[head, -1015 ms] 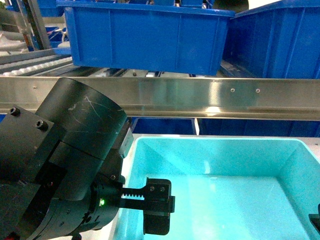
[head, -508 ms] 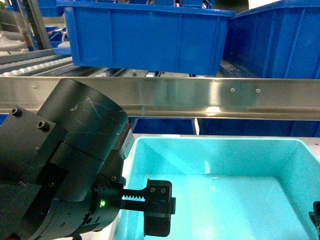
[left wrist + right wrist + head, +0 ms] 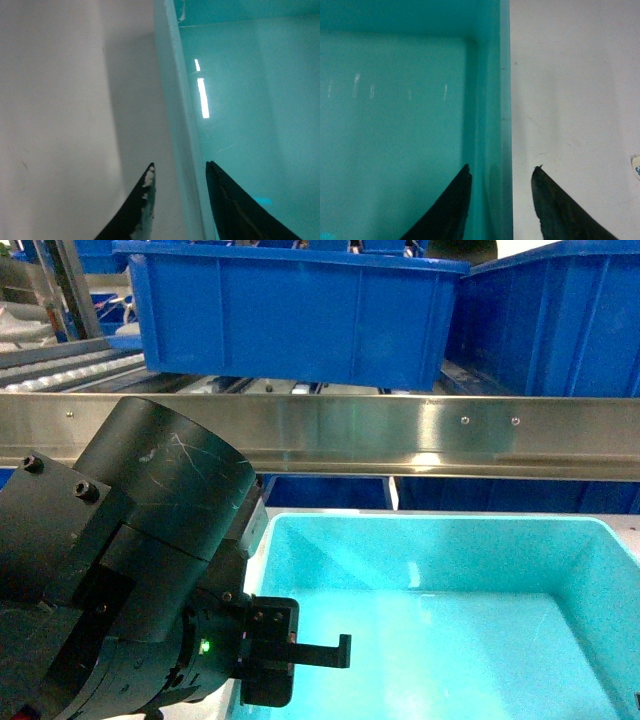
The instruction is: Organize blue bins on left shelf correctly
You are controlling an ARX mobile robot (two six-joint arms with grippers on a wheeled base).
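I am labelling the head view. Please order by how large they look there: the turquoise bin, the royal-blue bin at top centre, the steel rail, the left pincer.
1. turquoise bin
2. royal-blue bin
3. steel rail, close to the royal-blue bin, so unsure
4. left pincer

The turquoise bin is nearest the camera, which enlarges it.
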